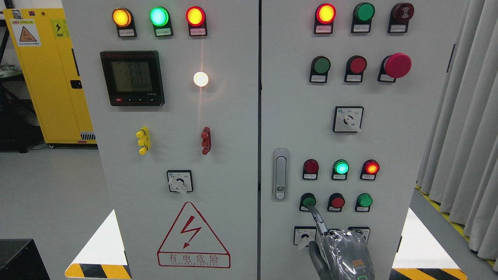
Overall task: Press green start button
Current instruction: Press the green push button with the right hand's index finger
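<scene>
My right hand (342,252), wrapped in clear plastic, comes up from the bottom edge in front of the right cabinet door. Its index finger (317,219) is stretched out, and its tip touches the lower edge of a green push button (308,201), the left one of a row of three. The other fingers are curled in and hold nothing. A red button (337,202) and another green button (364,200) sit to the right in that row. The left arm is out of view.
Above the row are three indicator lamps, the middle one lit green (341,168). A door latch (280,174) is left of the buttons. A rotary switch (304,236) sits just left of my hand. A red mushroom stop button (397,65) is at the upper right.
</scene>
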{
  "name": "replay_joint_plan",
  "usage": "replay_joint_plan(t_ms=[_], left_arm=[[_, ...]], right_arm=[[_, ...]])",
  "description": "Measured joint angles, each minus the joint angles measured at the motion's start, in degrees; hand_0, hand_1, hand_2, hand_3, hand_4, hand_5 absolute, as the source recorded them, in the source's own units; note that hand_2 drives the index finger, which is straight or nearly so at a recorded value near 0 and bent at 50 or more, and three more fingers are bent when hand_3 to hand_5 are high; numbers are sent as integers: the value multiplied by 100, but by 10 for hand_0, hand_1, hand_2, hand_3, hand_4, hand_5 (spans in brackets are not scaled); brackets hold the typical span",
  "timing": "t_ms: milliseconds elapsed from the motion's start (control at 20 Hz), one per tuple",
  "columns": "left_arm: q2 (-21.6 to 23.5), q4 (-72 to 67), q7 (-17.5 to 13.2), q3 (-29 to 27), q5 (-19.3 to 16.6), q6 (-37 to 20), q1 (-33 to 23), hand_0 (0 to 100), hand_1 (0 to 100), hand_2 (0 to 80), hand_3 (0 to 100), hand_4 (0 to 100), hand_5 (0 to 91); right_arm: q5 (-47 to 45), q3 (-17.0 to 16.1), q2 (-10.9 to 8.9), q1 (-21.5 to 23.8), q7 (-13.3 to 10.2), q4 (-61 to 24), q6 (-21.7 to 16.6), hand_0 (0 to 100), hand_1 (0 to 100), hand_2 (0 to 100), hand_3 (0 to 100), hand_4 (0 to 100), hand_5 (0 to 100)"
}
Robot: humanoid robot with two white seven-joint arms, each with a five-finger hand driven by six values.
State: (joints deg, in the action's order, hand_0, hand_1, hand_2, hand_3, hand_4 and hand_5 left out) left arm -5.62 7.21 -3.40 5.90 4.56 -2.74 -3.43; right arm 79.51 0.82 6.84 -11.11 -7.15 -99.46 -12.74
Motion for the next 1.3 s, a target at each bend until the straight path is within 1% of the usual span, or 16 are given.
replay_joint_plan(t_ms=[500,850,1300], left_arm=[[0,0,0,0,-1,0,0,120,556,0,0,0,0],[0,0,-1,1,-2,0,0,120,556,0,0,0,0],[0,0,-1,1,-2,0,0,120,556,0,0,0,0]], right_arm=[[-5,-4,7,-87,30,82,-8,668,949,0,1000,1000,1000],[-10,1,16,-108,125,101,-5,673,947,0,1000,1000,1000],[-49,38,27,-115,151,94,74,678,944,0,1000,1000,1000]])
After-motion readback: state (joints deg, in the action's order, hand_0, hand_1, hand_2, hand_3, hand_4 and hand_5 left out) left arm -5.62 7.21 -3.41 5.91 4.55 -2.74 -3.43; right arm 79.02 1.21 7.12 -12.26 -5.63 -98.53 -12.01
